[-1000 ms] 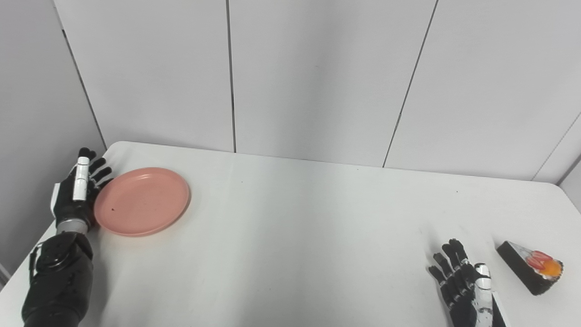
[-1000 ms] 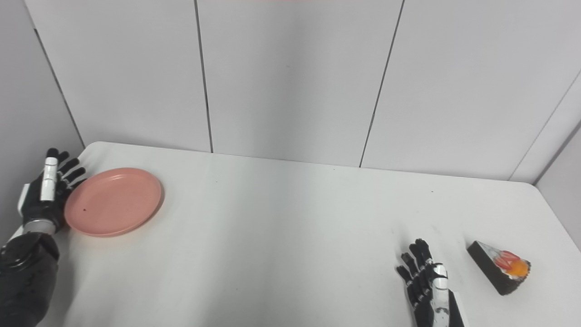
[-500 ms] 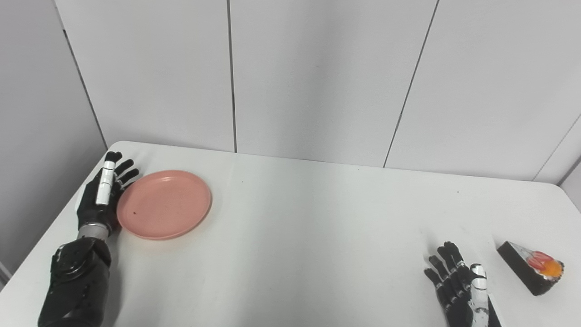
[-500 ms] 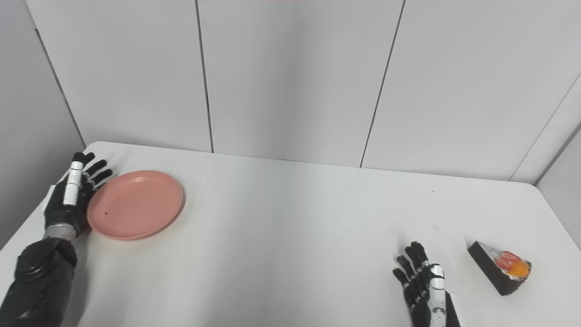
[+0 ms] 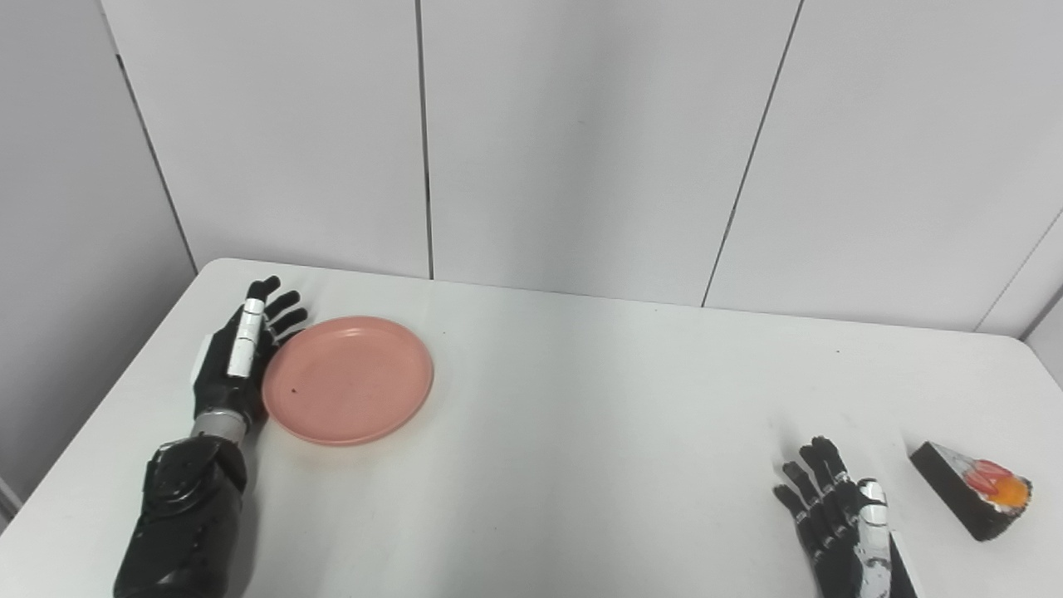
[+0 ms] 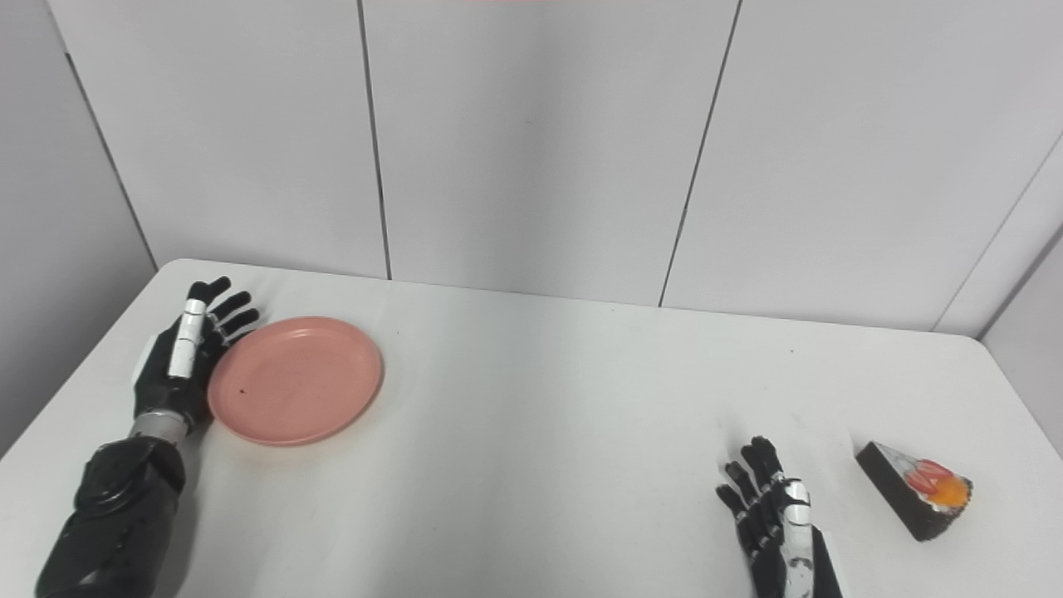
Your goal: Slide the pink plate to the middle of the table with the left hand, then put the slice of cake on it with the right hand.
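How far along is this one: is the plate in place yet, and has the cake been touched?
Nothing is finished. In hand: the left hand, open, rests against the left rim of the pink plate, which lies well left of the table's middle. Left: finishing the slide, then the cake slice, untouched at the right edge beside the open right hand.

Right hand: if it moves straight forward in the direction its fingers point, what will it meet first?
Probably nothing: the right hand points up-table over bare table, and the cake slice lies off to its right.
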Action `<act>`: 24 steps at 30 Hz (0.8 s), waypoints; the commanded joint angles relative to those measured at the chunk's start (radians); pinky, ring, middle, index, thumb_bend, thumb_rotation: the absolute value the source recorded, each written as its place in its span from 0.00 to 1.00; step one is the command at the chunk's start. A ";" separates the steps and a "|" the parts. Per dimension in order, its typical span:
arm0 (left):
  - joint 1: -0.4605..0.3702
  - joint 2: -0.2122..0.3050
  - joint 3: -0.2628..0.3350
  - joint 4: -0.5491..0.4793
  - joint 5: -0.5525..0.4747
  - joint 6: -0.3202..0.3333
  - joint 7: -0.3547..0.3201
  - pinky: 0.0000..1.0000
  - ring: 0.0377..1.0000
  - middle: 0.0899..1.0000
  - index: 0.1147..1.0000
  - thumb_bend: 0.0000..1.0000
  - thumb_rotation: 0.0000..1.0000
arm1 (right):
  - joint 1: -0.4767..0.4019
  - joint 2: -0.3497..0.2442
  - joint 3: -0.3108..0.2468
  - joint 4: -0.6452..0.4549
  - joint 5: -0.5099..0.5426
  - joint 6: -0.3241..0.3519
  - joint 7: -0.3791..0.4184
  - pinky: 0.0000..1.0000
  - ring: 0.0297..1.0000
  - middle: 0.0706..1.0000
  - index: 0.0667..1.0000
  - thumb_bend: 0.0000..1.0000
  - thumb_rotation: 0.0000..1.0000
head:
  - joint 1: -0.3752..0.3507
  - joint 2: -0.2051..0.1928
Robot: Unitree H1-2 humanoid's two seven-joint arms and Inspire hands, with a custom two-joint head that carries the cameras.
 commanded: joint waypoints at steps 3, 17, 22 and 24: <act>-0.018 -0.021 -0.018 -0.024 0.007 0.004 -0.011 0.72 0.78 0.80 0.82 0.83 0.79 | -0.007 0.000 -0.006 -0.008 0.002 -0.038 0.005 0.92 0.94 0.95 0.93 0.76 0.97 | -0.006 0.004; -0.008 -0.106 -0.082 -0.028 0.032 -0.001 -0.014 0.73 0.80 0.81 0.83 0.78 0.81 | -0.007 0.013 -0.005 0.004 0.002 -0.049 0.004 0.90 0.91 0.93 0.91 0.75 0.93 | -0.054 -0.002; 0.001 -0.142 -0.101 -0.046 0.039 0.019 -0.014 0.74 0.81 0.83 0.85 0.77 0.82 | -0.002 0.018 -0.001 -0.006 -0.020 -0.055 -0.008 0.88 0.90 0.92 0.90 0.73 0.93 | -0.082 0.011; 0.004 -0.155 -0.107 -0.052 0.038 0.024 -0.018 0.76 0.82 0.83 0.86 0.78 0.81 | -0.002 0.019 0.002 -0.007 -0.031 -0.054 -0.010 0.88 0.90 0.91 0.90 0.74 0.94 | -0.094 0.017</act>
